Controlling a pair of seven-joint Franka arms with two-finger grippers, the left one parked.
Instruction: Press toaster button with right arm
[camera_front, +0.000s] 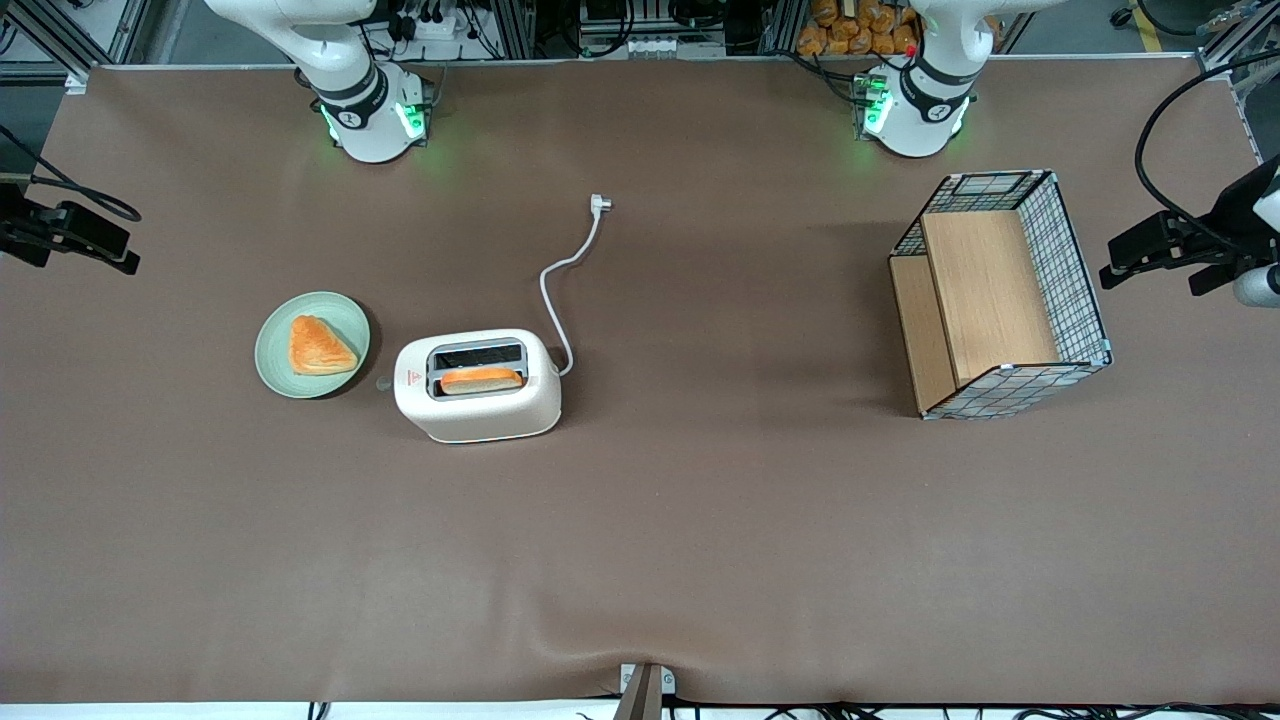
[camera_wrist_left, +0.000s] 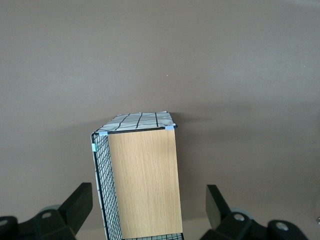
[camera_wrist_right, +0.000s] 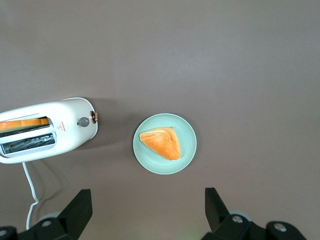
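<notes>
The cream-white toaster (camera_front: 478, 386) stands mid-table with a red triangle sticker on top and a slice of toast (camera_front: 480, 379) in the slot nearer the front camera. It also shows in the right wrist view (camera_wrist_right: 47, 130). The toaster button (camera_wrist_right: 83, 121) is a tiny grey knob on the short end facing the plate, and it is faint in the front view (camera_front: 383, 382). My right gripper (camera_wrist_right: 148, 215) is open and empty, high above the table, apart from the toaster. Both arms' bases show in the front view.
A green plate (camera_front: 345, 318) with a triangular pastry (camera_front: 320, 346) lies beside the toaster's button end. The white cord runs to a plug (camera_front: 600, 204) farther from the front camera. A wire basket with wooden panels (camera_front: 1000, 295) stands toward the parked arm's end.
</notes>
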